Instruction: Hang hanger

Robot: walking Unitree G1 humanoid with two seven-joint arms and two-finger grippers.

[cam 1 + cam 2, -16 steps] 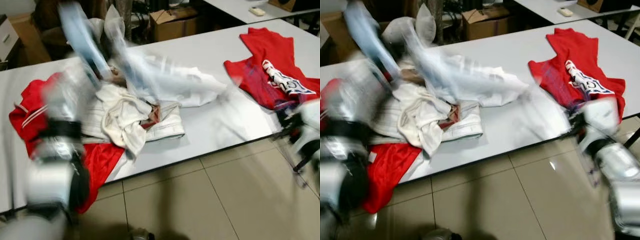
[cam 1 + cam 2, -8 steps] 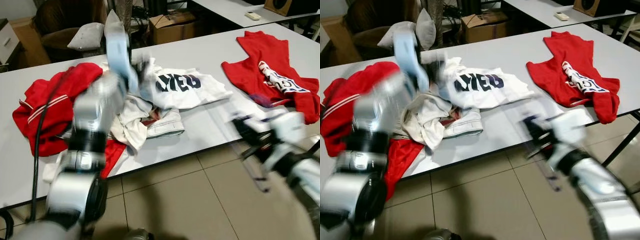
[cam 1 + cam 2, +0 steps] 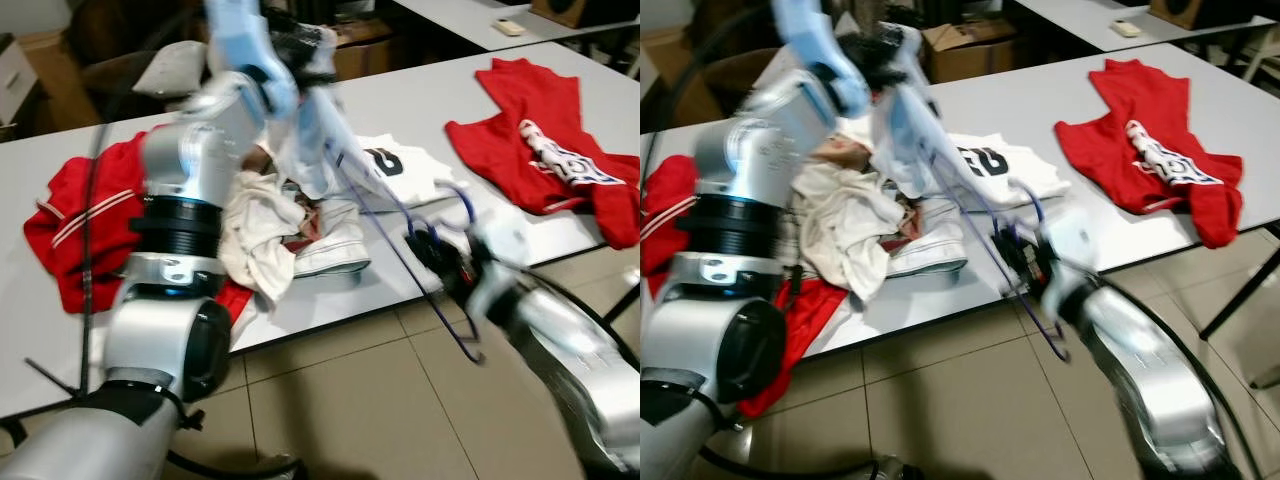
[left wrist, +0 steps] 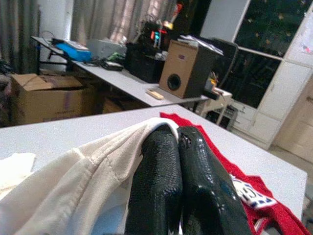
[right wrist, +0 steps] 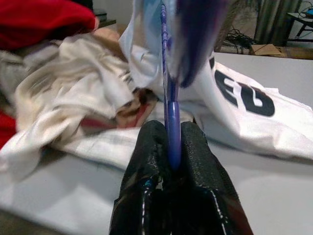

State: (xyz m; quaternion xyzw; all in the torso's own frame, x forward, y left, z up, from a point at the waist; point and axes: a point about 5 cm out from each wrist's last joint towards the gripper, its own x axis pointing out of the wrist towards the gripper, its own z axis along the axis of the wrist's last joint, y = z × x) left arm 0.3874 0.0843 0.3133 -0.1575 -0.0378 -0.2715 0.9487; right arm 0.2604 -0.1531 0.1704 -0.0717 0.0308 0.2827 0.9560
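While the eye views show our left gripper [image 3: 290, 45] lifting a pale garment [image 3: 310, 150] at eleven o'clock above the table [image 3: 420, 100], our right gripper [image 5: 168, 147] is clamped on the blue hanger [image 5: 168, 105]; next, we judge, thread it into the collar.

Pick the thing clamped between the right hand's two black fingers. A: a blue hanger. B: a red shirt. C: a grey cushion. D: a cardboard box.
A: in the right wrist view the right hand has its black fingers pressed on the thin blue hanger, which runs up toward the white shirt that the left hand holds above the table.
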